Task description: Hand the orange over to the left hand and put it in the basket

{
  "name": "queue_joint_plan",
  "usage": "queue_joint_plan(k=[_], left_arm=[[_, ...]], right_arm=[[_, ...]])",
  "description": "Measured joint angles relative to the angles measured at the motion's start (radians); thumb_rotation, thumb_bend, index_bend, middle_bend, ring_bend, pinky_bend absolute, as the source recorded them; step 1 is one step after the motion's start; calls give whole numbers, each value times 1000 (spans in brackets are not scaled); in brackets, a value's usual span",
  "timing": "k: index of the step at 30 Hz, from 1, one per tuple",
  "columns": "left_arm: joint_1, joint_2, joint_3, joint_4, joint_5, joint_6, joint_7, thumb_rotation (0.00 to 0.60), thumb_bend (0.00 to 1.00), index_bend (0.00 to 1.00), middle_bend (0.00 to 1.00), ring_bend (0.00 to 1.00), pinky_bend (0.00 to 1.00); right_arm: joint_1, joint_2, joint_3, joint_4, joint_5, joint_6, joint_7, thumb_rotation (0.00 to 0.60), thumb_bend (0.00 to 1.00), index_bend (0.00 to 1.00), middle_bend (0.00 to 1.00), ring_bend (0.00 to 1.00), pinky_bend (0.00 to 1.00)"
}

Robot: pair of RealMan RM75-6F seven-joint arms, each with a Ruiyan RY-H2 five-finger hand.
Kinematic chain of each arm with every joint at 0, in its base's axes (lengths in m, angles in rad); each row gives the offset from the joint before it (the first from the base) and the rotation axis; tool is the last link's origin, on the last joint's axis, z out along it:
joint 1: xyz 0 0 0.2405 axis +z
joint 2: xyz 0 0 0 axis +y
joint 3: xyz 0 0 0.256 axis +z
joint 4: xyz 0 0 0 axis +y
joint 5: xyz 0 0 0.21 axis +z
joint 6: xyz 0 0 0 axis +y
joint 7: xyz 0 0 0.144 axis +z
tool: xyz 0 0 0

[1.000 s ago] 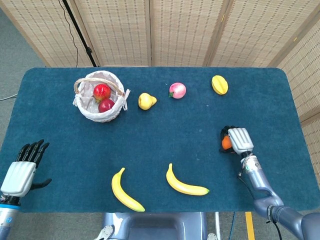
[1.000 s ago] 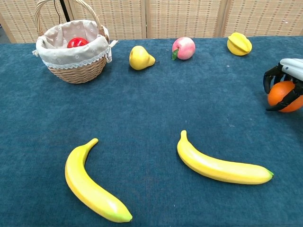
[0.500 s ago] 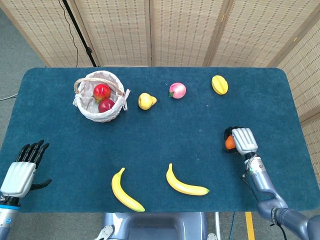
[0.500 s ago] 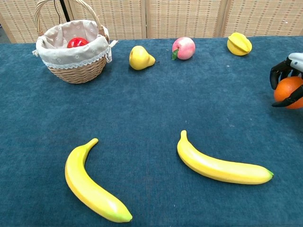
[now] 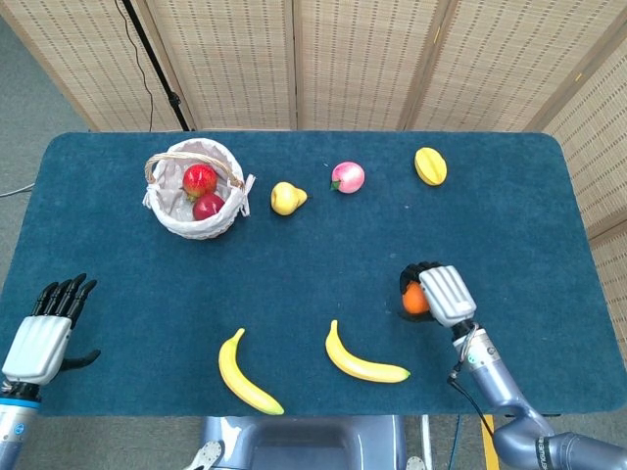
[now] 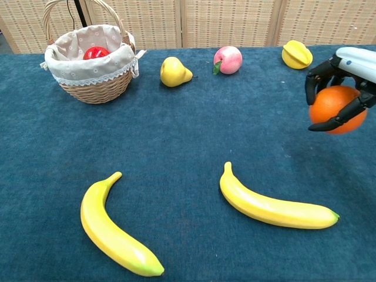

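Observation:
My right hand (image 5: 436,292) (image 6: 343,82) grips the orange (image 5: 415,301) (image 6: 331,108) from above and holds it off the table, right of centre. The wicker basket (image 5: 168,212) (image 6: 94,88) with a white cloth lining stands at the far left and holds two red fruits (image 5: 200,179) (image 6: 94,52). My left hand (image 5: 47,328) hovers at the near left corner with its fingers straight and apart, holding nothing; the chest view does not show it.
Two bananas (image 5: 248,375) (image 5: 362,359) lie near the front edge, one just below-left of the orange. Along the far side sit a yellow pear (image 5: 286,198), a peach (image 5: 347,177) and a yellow starfruit (image 5: 429,165). Wicker screens stand behind the table.
My right hand has lifted the orange and carried it leftward, toward the table's middle. The left hand has stayed where it was.

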Motion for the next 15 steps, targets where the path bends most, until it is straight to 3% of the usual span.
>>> queue_joint_plan(k=[8,15], left_arm=[[1,4,0,0,5,5,-9,600,0,0,0,0,7],[6,15,2,-9,12,18,-17,600,0,0,0,0,7]], right_arm=[[69,-40,35,-51,38,-68,-98,600,303,714,607,673,744],[155,-171,79,37,133,-158,-165,600,302,715,609,675,744]])
